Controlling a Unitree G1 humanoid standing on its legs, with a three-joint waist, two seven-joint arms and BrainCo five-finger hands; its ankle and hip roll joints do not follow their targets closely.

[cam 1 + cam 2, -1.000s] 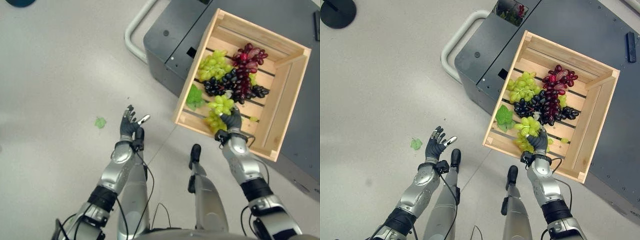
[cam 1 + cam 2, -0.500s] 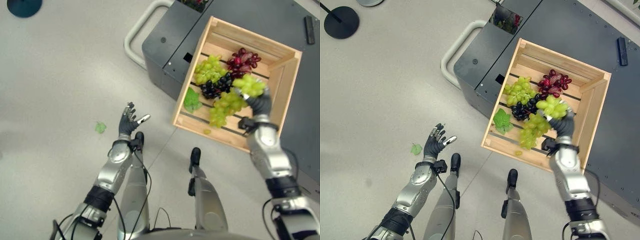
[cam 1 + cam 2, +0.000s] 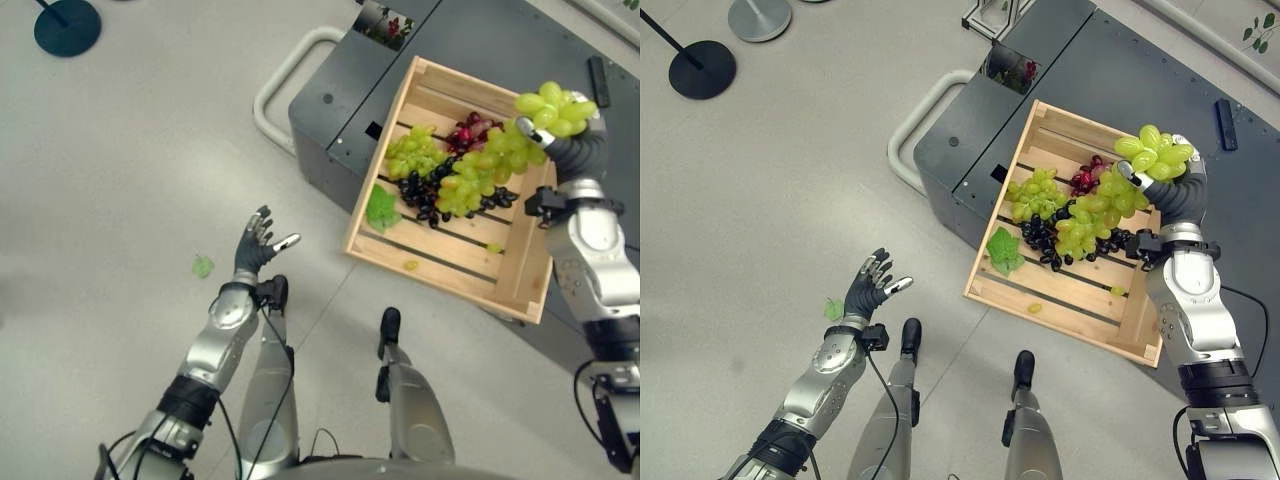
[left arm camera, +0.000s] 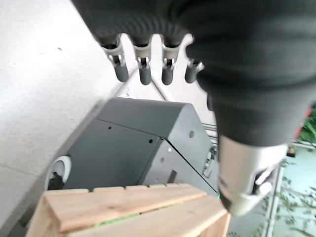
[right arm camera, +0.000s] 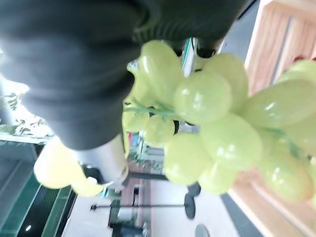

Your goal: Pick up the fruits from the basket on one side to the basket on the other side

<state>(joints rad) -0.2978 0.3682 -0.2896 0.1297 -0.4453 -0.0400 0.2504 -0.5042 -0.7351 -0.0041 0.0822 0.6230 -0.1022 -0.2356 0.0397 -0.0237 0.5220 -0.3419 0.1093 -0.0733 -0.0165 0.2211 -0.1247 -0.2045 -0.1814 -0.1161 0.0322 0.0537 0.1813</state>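
Now the right hand [image 3: 1175, 192] holds a bunch of green grapes [image 3: 1118, 190] above the far right corner of the wooden crate [image 3: 992, 279], its fingers curled round the top of the bunch, as the right wrist view confirms. The bunch trails down and to the left from the hand, its lower end hanging over the fruit left in the crate: a second green bunch [image 3: 1034, 192], a black bunch [image 3: 1044, 238] and a red bunch [image 3: 1090, 173]. A green leaf [image 3: 1005, 248] lies by the crate's near left wall, and two loose grapes [image 3: 1035, 307] sit on the slats. The crate rests on a dark grey cart [image 3: 970, 140].

The left hand [image 3: 868, 288] hangs over the floor well to the left of the crate, fingers spread and relaxed, holding nothing. A small leaf [image 3: 832, 309] lies on the floor just beside it.

The step in hand looks like the carry: the bunch is lifted and has to travel to the other basket, which I cannot see here. To do it well, the lift should go high enough for the dangling tail to clear the crate's rim before any sideways move, or grapes may catch and tear off. The grip should be firm at the stem end, not crushing. A slow, even swing would keep the bunch from whipping about and shedding fruit.
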